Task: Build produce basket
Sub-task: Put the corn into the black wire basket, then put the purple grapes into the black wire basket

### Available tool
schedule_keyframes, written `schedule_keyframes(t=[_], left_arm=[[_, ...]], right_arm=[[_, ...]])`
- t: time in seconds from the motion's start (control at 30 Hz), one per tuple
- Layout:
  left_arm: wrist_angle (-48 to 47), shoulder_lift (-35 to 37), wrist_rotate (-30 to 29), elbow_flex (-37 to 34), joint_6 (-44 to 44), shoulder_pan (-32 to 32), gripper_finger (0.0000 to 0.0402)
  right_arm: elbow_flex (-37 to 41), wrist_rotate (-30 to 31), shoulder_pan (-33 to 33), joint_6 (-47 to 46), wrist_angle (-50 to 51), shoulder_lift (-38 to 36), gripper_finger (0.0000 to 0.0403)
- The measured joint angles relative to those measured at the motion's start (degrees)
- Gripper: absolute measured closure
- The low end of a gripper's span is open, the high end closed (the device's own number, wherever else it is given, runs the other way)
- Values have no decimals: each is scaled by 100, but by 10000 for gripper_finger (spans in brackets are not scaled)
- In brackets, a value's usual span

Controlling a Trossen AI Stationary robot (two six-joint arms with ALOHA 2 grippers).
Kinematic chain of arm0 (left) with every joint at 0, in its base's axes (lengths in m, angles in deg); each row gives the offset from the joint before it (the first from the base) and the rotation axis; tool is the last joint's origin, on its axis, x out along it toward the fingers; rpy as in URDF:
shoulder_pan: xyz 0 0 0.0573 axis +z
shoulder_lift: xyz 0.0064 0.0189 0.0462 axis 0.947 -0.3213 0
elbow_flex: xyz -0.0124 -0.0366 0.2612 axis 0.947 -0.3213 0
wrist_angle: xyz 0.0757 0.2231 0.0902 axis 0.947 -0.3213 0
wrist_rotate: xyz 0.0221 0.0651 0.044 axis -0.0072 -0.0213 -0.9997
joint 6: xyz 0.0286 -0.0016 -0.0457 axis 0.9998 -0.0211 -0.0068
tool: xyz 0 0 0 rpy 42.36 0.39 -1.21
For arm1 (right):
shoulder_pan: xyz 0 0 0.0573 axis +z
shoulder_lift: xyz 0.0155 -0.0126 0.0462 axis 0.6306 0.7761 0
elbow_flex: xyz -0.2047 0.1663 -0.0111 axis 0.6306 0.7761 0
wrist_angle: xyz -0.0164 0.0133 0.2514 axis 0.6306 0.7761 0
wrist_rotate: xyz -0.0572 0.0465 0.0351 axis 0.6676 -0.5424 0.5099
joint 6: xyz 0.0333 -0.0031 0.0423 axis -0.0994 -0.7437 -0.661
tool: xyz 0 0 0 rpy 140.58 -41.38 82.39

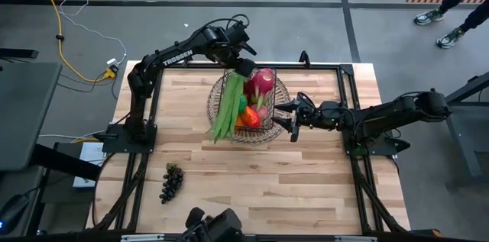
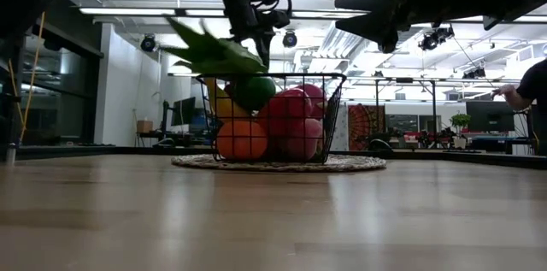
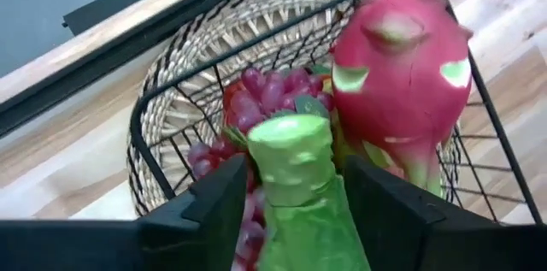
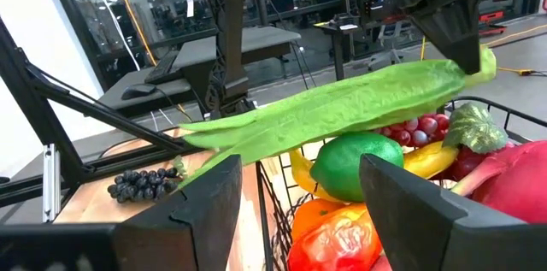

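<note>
A leafy green vegetable is lying across the basket (image 1: 276, 112) near the surface's far edge, the left gripper (image 1: 244, 68) straddling its end, fingers parted. Right gripper (image 1: 293, 117) is hovering open beside the basket.

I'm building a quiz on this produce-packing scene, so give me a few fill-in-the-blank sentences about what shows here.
1. The wire basket stands on a round woven ____.
2. The left gripper is at the stem end of the long green ____.
3. Alone on the table, outside the basket, lies a bunch of dark ____.
4. The pink fruit in the basket is a ____ fruit.

Missing words: tray; vegetable; grapes; dragon
</note>
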Motion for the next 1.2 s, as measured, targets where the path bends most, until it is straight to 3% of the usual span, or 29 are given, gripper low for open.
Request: schedule_keyframes(t=[0.5, 0.63, 0.73, 0.87, 1.0, 1.2], left_arm=[[918, 0, -1021, 0, 129, 31, 203], [975, -5, -727, 87, 282, 53, 203], [874, -11, -372, 487, 377, 104, 203], [798, 36, -342, 1100, 388, 125, 203], [909, 325, -726, 1555, 615, -49, 203], [979, 1009, -1995, 1582, 1173, -613, 203]], right_arm=[[0, 10, 0, -8, 1, 0, 174], [0, 13, 0, 116, 5, 0, 174], [0, 15, 0, 127, 34, 0, 174], [0, 19, 0, 127, 44, -2, 174], [0, 20, 0, 127, 45, -2, 174], [0, 20, 0, 103, 136, -2, 174]])
